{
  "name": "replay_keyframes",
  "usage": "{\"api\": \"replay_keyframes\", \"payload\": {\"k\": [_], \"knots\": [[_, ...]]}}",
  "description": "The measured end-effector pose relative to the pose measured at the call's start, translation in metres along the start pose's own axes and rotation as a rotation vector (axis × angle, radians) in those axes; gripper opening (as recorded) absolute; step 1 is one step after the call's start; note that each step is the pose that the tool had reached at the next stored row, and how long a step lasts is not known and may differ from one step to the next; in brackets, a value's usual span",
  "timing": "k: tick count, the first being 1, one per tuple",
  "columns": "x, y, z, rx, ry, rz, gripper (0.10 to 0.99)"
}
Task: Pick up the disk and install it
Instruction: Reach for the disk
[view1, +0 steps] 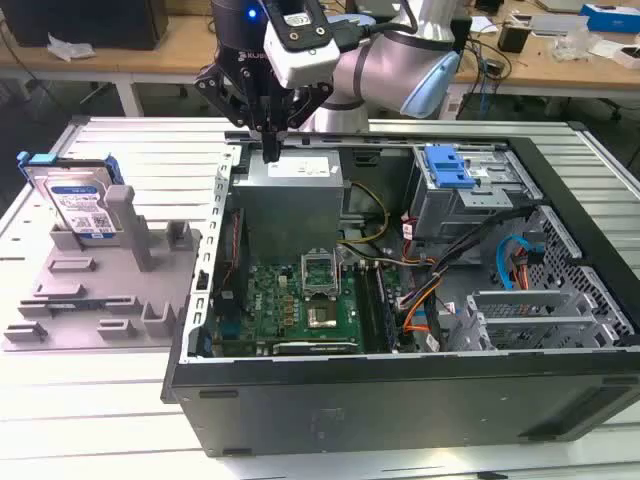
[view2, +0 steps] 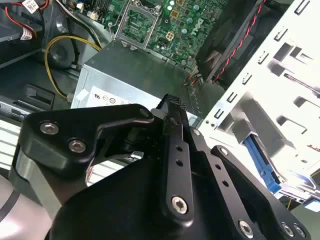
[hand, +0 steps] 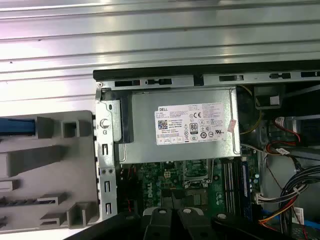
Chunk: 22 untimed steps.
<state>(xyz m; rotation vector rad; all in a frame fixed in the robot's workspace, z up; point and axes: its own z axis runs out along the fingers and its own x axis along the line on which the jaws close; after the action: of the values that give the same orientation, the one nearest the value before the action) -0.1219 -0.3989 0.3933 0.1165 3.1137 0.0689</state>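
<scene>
Reach-and-pick stage by the look of it, with no grasp made yet. Standing on edge in a grey holder (view1: 100, 290) on the bench (view1: 90, 410), at the exterior view's left and just outside the open computer case (view1: 400, 400): the disk (view1: 82, 205), label outward, blue rail across its top. Touched by nothing, well apart from the arm.

Over the case instead: the tool (view1: 270, 150), pointed straight down at a corner of the grey metal box (view1: 290, 200) with the white sticker, close above it; touching or not, impossible to tell. Closed up and clamped on nothing, as read from the second wrist view, with the ribbed fingertips (view2: 172, 104) pressed together above that same box. Under the arm in the first wrist view: the sticker side of the box and the green motherboard (hand: 185, 180) just beside it.

Likely home for the part, as a judgement only: the drive cage (view1: 455, 185) with the blue tab, inside the case toward the exterior view's right.

For the pick, again as a judgement: calls for spreading the fingers first, then crossing toward the holder, descending over the upper edge, and gripping the flat faces or the rails, clear of the holder's posts; after that, a straight lift out of the slot before any swing toward the case
</scene>
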Motion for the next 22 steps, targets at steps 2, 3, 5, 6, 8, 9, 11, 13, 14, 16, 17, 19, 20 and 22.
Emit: {"api": "replay_keyframes", "payload": {"k": [2,3,5,6,8,9,11,13,14,16,17,19,20,22], "knots": [[0.0000,0.0000,0.0000,0.000,0.0000,0.000,0.106],[0.0000,0.0000,0.0000,0.000,0.0001,0.000,0.106],[0.0000,0.0000,0.0000,0.000,0.0000,0.000,0.106],[0.0000,0.0000,0.0000,0.000,0.0000,0.000,0.106],[0.0000,0.0000,0.0000,0.000,0.0000,0.000,0.106],[0.0000,0.0000,0.0000,0.000,0.0000,0.000,0.106],[0.0000,0.0000,0.0000,0.000,0.0000,0.000,0.106],[0.0005,0.0000,0.0001,0.000,-0.0001,0.000,0.106],[0.0016,0.0000,0.0000,0.000,0.0000,0.000,0.106],[0.0107,0.0003,-0.0001,0.000,0.0001,0.000,0.106],[0.0173,0.0009,-0.0001,0.000,0.0002,0.000,0.106],[0.0258,0.0018,-0.0002,0.000,0.0001,0.000,0.106],[0.0328,0.0029,-0.0002,0.000,0.0002,0.000,0.106],[0.0417,0.0047,-0.0001,0.000,0.0002,0.000,0.106]]}}
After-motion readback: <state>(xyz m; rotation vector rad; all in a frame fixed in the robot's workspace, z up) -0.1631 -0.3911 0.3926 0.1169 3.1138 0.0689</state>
